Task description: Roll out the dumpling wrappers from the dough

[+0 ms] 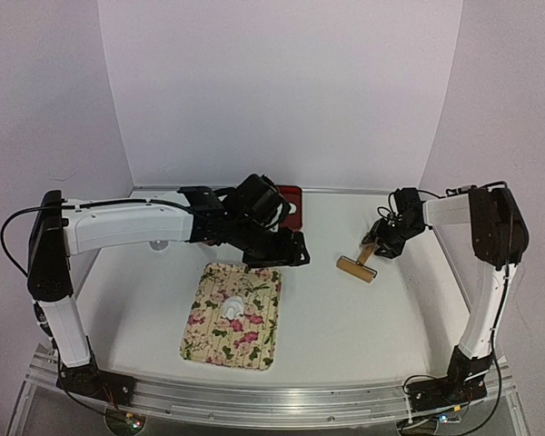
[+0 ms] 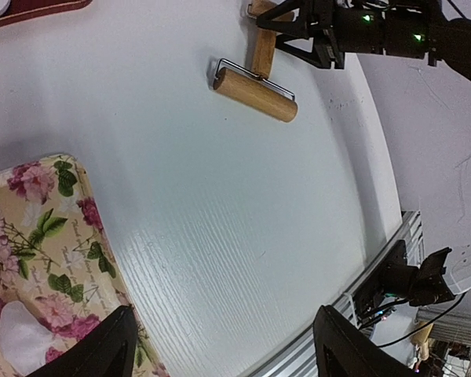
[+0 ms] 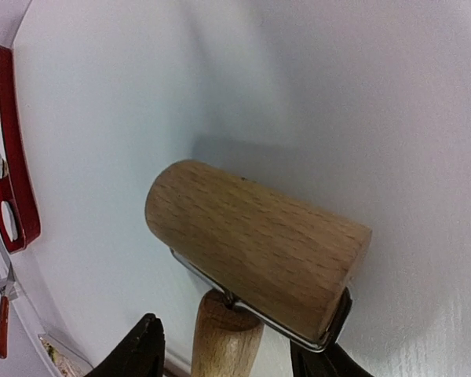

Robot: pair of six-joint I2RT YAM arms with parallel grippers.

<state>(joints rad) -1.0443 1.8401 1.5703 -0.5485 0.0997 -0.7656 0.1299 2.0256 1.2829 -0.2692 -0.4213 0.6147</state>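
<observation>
The dough [image 1: 232,307] is a small white lump lying on the floral mat [image 1: 209,341]; the left wrist view shows it at the lower left [image 2: 20,342]. My left gripper [image 2: 224,349] is open and empty, above the table beyond the mat's far right corner [image 1: 289,252]. The wooden roller [image 1: 357,266] lies on the table to the right. My right gripper [image 3: 228,361] is open, and its fingers [image 3: 137,353] straddle the roller's handle [image 3: 224,334] with a gap on the left. Two dumpling wrappers [image 3: 8,220] lie in the red tray [image 3: 27,228].
The red tray [image 1: 293,202] sits at the back of the table, behind the left arm. A thin tool with a red handle [image 3: 1,322] lies to the left of it. The metal rail [image 1: 282,400] runs along the near edge. White walls close in the back and sides.
</observation>
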